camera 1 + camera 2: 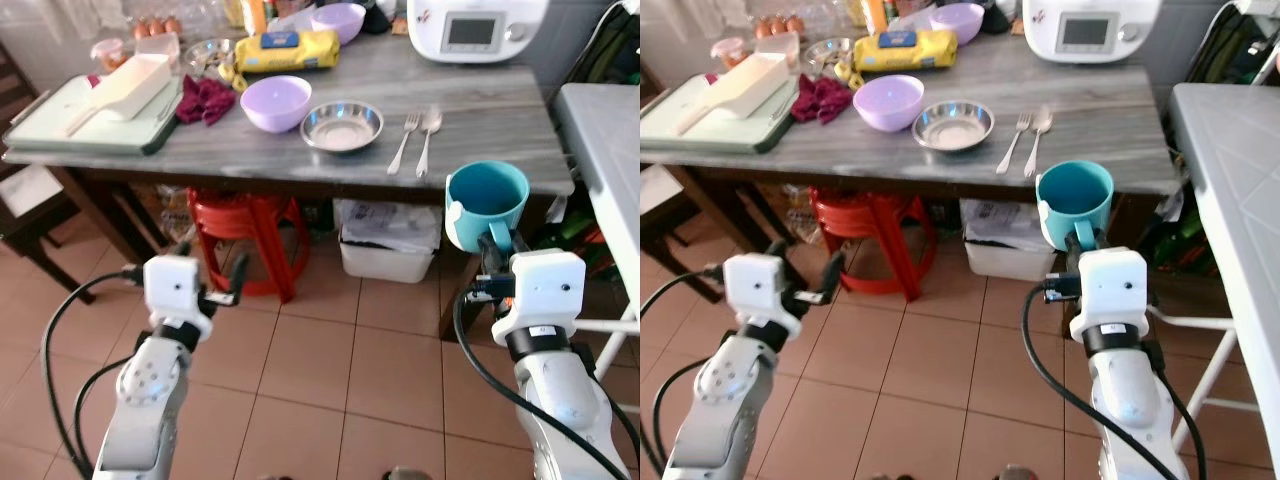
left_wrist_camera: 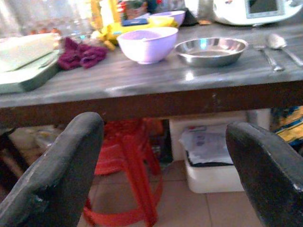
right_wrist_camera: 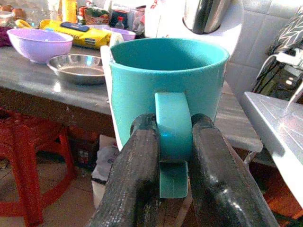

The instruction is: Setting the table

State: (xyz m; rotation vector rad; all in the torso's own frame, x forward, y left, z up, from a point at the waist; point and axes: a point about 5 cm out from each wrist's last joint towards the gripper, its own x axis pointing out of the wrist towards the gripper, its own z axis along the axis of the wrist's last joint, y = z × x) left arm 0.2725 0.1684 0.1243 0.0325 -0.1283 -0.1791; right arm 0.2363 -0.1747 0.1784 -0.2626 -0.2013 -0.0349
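Note:
My right gripper (image 1: pixel 492 243) is shut on the handle of a teal mug (image 1: pixel 486 204), held upright in the air just in front of the grey table's (image 1: pixel 480 110) near right corner. In the right wrist view both black fingers (image 3: pixel 137 175) clamp the mug's handle (image 3: pixel 173 125). On the table lie a lilac bowl (image 1: pixel 275 102), a steel dish (image 1: pixel 342 126), a fork (image 1: pixel 404 141) and a spoon (image 1: pixel 428 136). My left gripper (image 1: pixel 213 285) stands open and empty, low in front of the table, facing its edge.
A red stool (image 1: pixel 245 235) and a white bin (image 1: pixel 390 240) sit under the table. A pale tray (image 1: pixel 90 115), maroon cloth (image 1: pixel 205 98), yellow packet (image 1: pixel 285 50) and white appliance (image 1: pixel 475 28) occupy the tabletop. A second grey table (image 1: pixel 605 140) stands at right.

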